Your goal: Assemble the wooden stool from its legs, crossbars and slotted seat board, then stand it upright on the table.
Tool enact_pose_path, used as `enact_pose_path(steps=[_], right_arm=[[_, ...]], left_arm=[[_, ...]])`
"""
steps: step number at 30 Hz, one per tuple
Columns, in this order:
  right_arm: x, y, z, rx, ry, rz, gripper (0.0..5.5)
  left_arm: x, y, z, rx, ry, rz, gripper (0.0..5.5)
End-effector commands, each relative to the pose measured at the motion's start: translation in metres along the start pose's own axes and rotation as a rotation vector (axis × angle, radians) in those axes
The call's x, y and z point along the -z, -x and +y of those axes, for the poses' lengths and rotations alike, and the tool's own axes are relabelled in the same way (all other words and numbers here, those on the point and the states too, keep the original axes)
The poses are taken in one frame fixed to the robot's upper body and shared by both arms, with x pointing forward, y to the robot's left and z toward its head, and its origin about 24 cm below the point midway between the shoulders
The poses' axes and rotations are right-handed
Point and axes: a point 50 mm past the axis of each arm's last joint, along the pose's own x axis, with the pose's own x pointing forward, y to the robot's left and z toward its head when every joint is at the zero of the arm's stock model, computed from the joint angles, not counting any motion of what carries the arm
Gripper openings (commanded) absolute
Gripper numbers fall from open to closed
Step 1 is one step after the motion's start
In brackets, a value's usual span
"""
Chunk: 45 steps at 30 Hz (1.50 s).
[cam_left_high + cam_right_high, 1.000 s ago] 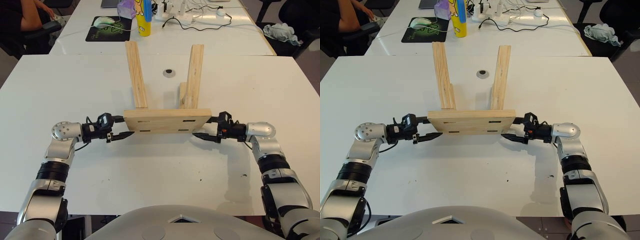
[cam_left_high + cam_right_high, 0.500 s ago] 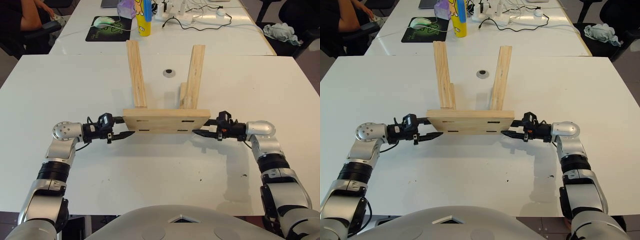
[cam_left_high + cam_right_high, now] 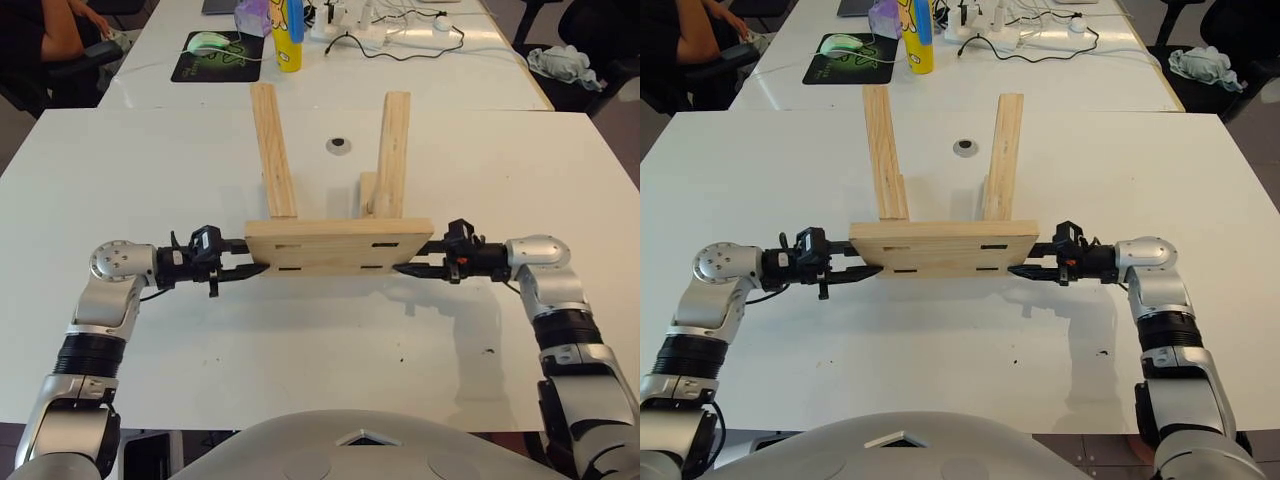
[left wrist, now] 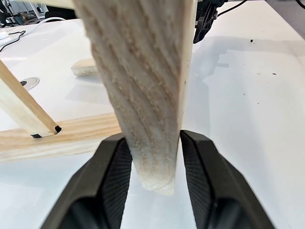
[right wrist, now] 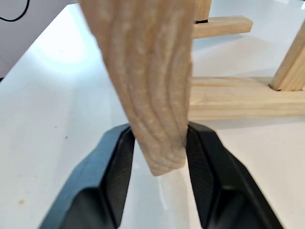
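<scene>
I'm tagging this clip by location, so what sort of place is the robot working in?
Probably an office or lab: white tables set end to end, a computer mouse on its pad, and a power strip with cables on the far table.

seat board [image 4: 143,71]: bare unfinished wood, coarse open grain on end face, matt. legs [image 3: 272,150]: same pale wood, smoother faces. left gripper fingers [image 4: 114,176], right gripper fingers [image 5: 112,176]: black plastic, fine texture, slight sheen. desk [image 3: 130,180]: white, smooth, semi-gloss.
</scene>
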Motion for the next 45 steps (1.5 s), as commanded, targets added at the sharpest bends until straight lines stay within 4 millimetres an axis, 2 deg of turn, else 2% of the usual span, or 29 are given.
enact_pose_path(steps=[1, 9, 15, 22, 27, 32, 42, 45], right_arm=[[-0.042, 0.000, 0.011, -0.115, 0.002, -0.088, 1.58], [-0.087, 0.016, 0.023, -0.275, -0.147, -0.051, 1.53], [-0.091, 0.021, 0.029, -0.325, -0.281, -0.049, 1.46], [-0.098, 0.027, 0.032, -0.378, -0.467, -0.061, 1.40], [-0.116, 0.031, 0.023, -0.396, -0.589, -0.089, 1.36], [-0.129, 0.033, 0.015, -0.418, -0.702, -0.118, 1.35], [-0.137, 0.032, -0.002, -0.421, -0.981, -0.143, 1.34], [-0.138, 0.030, -0.013, -0.385, -1.049, -0.172, 1.34]], left_arm=[[-0.032, -0.004, -0.004, 0.045, -0.018, -0.077, 1.57], [-0.055, 0.006, -0.010, 0.110, 0.138, -0.090, 1.57], [-0.072, 0.010, -0.008, 0.183, 0.334, -0.116, 1.57], [-0.089, 0.017, 0.006, 0.257, 0.594, -0.139, 1.57], [-0.093, 0.023, 0.016, 0.285, 0.735, -0.138, 1.57], [-0.105, 0.026, 0.031, 0.274, 0.843, -0.153, 1.54], [-0.110, 0.020, 0.057, 0.291, 1.087, -0.127, 1.51], [-0.110, 0.015, 0.063, 0.301, 1.156, -0.104, 1.51]])
